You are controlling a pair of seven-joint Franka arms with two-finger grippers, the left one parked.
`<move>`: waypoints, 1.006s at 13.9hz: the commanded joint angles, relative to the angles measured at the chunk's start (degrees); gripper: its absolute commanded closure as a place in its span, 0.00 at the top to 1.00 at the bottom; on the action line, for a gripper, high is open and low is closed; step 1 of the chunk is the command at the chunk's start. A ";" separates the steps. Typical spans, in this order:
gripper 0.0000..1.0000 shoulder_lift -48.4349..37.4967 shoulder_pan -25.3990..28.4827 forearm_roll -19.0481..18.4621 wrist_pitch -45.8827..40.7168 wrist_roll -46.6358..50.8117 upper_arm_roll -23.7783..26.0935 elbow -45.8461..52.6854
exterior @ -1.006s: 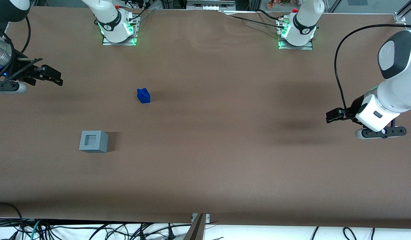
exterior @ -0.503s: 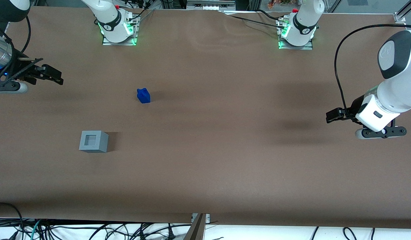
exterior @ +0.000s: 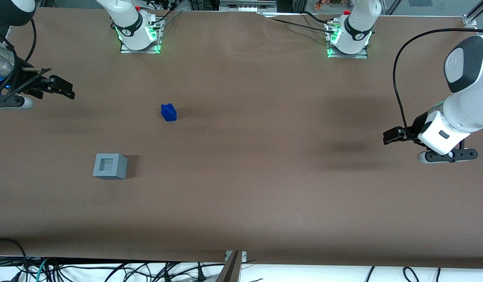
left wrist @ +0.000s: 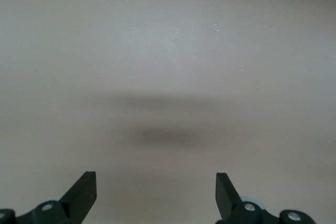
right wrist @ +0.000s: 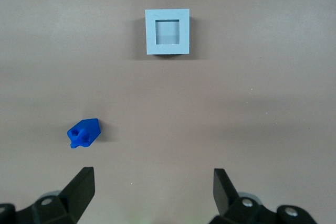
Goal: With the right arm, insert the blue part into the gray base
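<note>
Pincer [exterior: 63, 89] open, raised at table's working-arm end.

One blue part [exterior: 168, 112], one gray base [exterior: 109, 166] with one square hole, both on one brown tabletop [exterior: 257, 196]. One working tool [exterior: 59, 88], high near the working arm's end, with two fingers spread apart.
</note>
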 commanded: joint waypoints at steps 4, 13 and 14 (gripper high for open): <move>1.00 5.04 10.63 -0.25 -6.56 1.34 -0.05 1.45; 1.00 8.13 17.68 0.28 19.15 7.83 1.61 -17.58; 1.00 7.42 17.68 0.54 23.46 11.68 3.01 -21.27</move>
